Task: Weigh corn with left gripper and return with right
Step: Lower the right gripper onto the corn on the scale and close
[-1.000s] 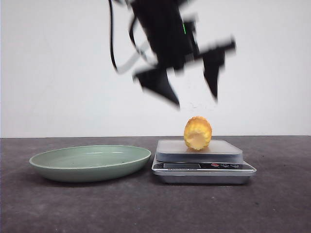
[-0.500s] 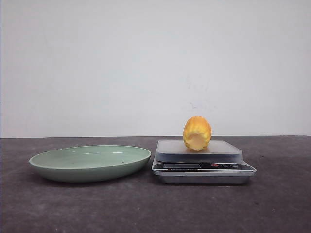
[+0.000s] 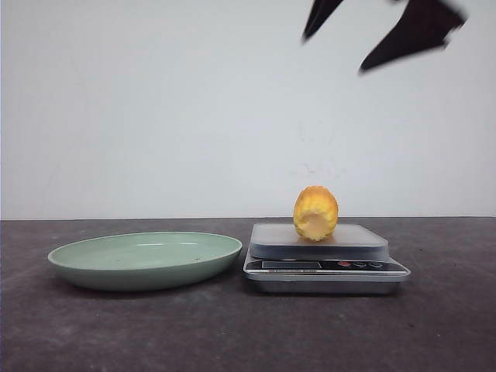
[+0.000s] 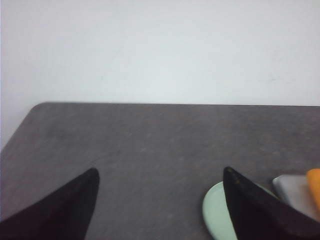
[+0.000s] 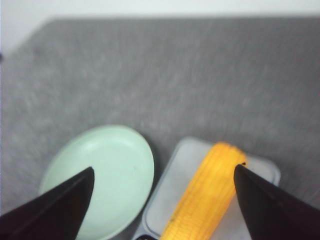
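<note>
On scale platform (image 3: 318,235), right of bench (image 3: 155,325) centre: corn (image 3: 315,212) lying on side, paler cut end facing near. Pale green plate (image 3: 146,260) just left of scale, apart from it. Right gripper (image 3: 384,31) high above corn, well clear, blurred; fingers (image 5: 270,205) spread wide, holding nothing. Right wrist view: corn between the two finger tips, far below them. Left gripper (image 4: 160,207) off toward left, fingers (image 4: 57,210) wide apart, empty, over bare bench near plate edge.
</note>
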`<state>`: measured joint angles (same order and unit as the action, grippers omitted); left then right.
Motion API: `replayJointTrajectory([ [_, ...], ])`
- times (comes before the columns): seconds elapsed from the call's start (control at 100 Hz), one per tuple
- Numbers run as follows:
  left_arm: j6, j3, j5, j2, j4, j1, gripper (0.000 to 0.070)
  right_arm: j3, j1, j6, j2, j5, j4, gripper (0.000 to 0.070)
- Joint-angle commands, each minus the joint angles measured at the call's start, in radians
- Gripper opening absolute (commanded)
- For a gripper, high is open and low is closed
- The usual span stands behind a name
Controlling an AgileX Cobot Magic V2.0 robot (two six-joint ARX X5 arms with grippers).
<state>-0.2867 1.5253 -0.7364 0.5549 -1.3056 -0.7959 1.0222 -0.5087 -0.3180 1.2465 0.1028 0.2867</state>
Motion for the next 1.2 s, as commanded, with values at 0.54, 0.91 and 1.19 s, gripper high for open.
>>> replayJointTrajectory([
  [0.54, -0.123, -0.125, -0.025, -0.074, -0.093, -0.009, 0.0476, 0.020, -0.032, -0.078, 0.381, -0.095, -0.040, 0.0524],
  [0.91, -0.127, -0.184, -0.026, -0.074, -0.085, -0.009, 0.0476, 0.020, -0.032, -0.118, 0.381, -0.114, -0.032, 0.0000],
  [1.19, -0.126, -0.184, -0.026, -0.074, -0.085, -0.009, 0.0476, 0.026, -0.041, -0.079, 0.322, -0.134, -0.041, 0.0000],
])
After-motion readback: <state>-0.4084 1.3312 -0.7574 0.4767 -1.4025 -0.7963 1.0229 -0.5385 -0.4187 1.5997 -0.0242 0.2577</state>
